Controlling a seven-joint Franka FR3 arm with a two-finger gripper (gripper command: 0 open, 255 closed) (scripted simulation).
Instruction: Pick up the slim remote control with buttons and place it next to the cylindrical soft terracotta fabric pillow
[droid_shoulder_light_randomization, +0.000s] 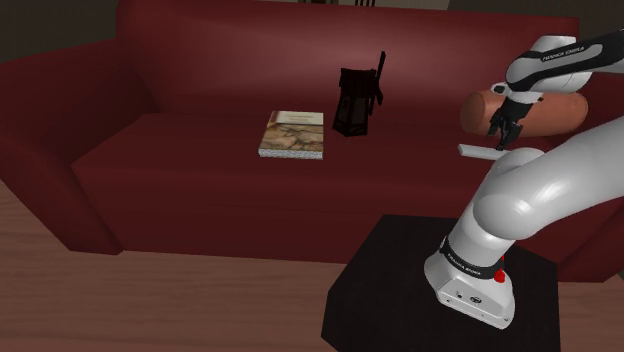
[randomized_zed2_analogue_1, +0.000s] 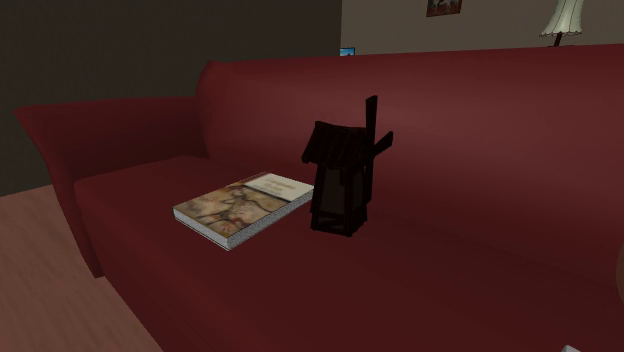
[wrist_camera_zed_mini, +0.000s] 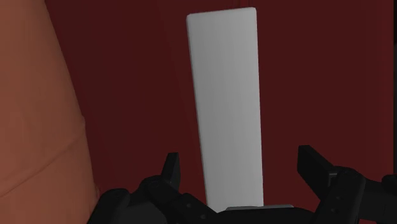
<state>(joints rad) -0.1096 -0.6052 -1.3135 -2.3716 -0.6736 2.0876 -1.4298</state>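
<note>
Dark red sofa seat (droid_shoulder_light_randomization: 200, 170) stretches under me. My black gripper (wrist_camera_zed_mini: 238, 159) hangs wide open, holding nothing, fingers straddling the slim plain white remote slab (wrist_camera_zed_mini: 226, 95) without touching. It lies flat just beside the terracotta cylindrical pillow (wrist_camera_zed_mini: 32, 108).

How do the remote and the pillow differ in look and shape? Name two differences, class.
The remote is pale grey; the pillow is terracotta. The remote is a flat, slim slab; the pillow is a rounded, bulkier cylinder. Both lie on the dark red sofa, close together.
</note>
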